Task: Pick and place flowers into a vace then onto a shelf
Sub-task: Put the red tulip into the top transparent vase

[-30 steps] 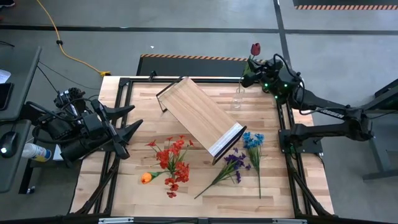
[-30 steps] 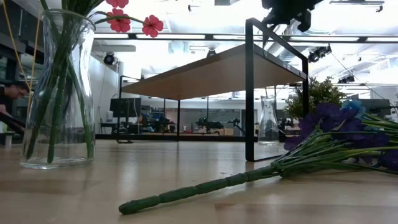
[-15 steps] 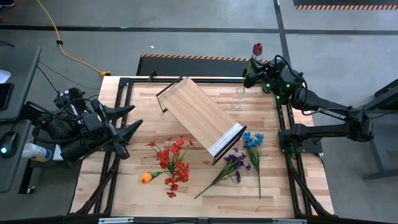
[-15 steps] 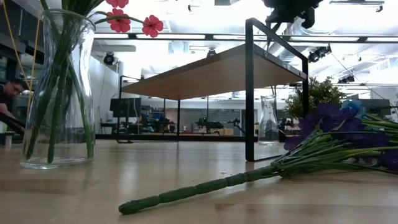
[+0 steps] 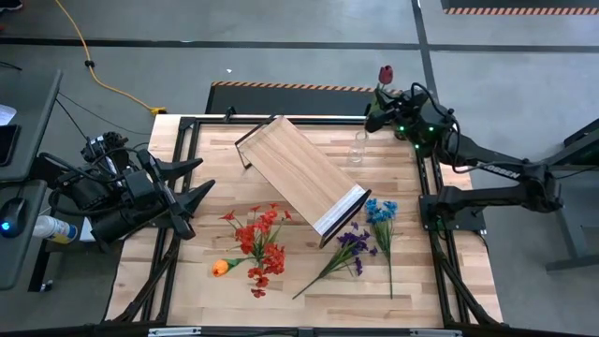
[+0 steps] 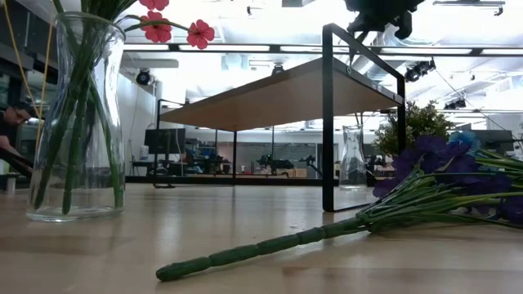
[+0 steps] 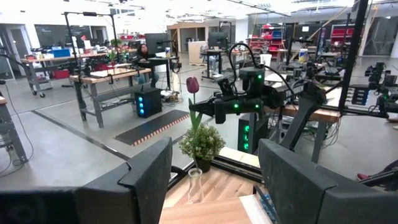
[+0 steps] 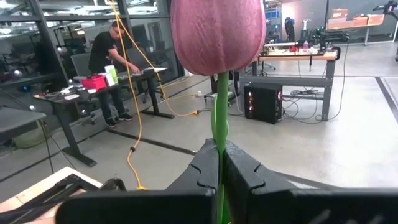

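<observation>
Plank table (image 5: 215,201), light wood, dark frame at edges. The shelf (image 5: 299,174) stands on it diagonally, white-edged end toward the near side. An empty glass vase (image 5: 358,148) stands near the far right corner. Loose flowers lie flat: one orange (image 5: 220,267), purple (image 5: 348,247), blue (image 5: 381,213). In the low view, a second vase (image 6: 78,114) holds stems.

tulip (image 5: 385,73): dark red, upright, stem pinched by right end effector (image 5: 374,118)
flowers (image 5: 259,245): some lying on desk
shelf (image 5: 304,175): slanted, mid-desk
</observation>
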You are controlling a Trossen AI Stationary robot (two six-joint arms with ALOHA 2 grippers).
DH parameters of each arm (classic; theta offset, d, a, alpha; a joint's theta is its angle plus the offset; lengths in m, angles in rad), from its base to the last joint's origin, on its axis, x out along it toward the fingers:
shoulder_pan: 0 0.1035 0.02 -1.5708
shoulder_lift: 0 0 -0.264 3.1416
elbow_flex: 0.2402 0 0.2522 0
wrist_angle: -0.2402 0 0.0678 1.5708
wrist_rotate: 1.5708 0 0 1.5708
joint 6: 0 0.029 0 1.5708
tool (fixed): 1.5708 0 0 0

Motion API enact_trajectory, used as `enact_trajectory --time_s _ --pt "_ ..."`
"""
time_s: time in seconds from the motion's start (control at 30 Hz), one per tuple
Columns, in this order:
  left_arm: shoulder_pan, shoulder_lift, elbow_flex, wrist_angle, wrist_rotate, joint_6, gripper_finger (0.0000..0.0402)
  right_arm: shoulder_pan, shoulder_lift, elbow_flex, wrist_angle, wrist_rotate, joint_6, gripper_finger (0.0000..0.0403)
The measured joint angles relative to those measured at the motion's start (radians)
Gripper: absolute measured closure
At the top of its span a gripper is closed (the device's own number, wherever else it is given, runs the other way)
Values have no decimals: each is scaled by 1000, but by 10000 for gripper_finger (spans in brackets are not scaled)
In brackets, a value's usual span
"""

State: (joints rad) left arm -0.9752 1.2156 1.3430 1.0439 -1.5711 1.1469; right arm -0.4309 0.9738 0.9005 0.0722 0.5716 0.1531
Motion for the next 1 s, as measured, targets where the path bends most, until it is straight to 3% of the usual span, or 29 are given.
enact_trajectory --time_s 0.73,1.0 --pt "0 0 0 0 0 0 131 0 144 -1 -29 31 30 403" --pt "0 0 0 0 0 0 131 1 73 -242 294 24 86 403"
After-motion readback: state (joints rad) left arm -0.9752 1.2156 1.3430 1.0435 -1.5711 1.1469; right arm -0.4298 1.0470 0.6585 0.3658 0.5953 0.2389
